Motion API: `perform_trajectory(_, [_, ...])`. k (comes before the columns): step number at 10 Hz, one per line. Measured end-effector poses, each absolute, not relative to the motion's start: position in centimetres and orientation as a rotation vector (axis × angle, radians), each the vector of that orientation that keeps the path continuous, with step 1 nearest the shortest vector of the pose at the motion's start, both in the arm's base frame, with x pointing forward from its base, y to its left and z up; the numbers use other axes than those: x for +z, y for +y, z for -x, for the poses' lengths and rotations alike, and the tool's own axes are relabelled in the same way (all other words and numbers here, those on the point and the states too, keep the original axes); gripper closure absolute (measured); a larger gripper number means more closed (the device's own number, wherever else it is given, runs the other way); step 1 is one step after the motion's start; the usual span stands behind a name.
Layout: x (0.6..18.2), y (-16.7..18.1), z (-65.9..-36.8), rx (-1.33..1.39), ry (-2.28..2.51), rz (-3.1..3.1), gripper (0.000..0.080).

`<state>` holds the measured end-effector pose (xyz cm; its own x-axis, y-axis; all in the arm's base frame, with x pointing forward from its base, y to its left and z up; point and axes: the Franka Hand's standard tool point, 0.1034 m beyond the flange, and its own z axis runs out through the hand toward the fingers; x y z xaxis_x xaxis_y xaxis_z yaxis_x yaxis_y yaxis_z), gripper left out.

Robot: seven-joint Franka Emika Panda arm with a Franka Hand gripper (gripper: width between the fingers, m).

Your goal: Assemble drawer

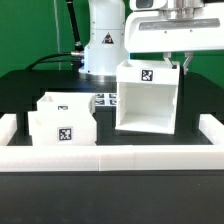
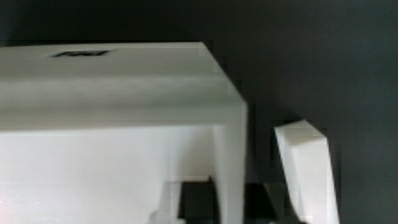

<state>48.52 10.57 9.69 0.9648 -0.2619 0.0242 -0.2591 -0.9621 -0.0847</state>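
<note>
1. Drawer tray (image 1: 64,125), white and tagged, is seen resting on the black table (image 1: 150,142), well off to the exterior view's left of the gripper (image 1: 176,66) and lower than it.
2. The marker board (image 1: 104,100) is laid flat between tray and housing, likewise left of the gripper and below it.
3. The drawer housing (image 1: 148,100) is stood upright directly beneath the gripper, its open face turned to the exterior camera. Its tagged top panel lies just left of the fingertips.
4. The gripper is closed at the housing's upper right corner. In the wrist view the fingers (image 2: 192,203) are set on either side of the housing's thin side wall. The wall is clamped between them.
5. A low white wall segment (image 1: 212,130) is placed right of the gripper, well below it, at the table's edge.
</note>
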Motion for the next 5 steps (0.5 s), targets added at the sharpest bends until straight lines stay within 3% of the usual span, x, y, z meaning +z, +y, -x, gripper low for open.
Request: perform_trajectory(5, [9.8,10.1,-55.3,-0.151,0.452,2.997,0.0760])
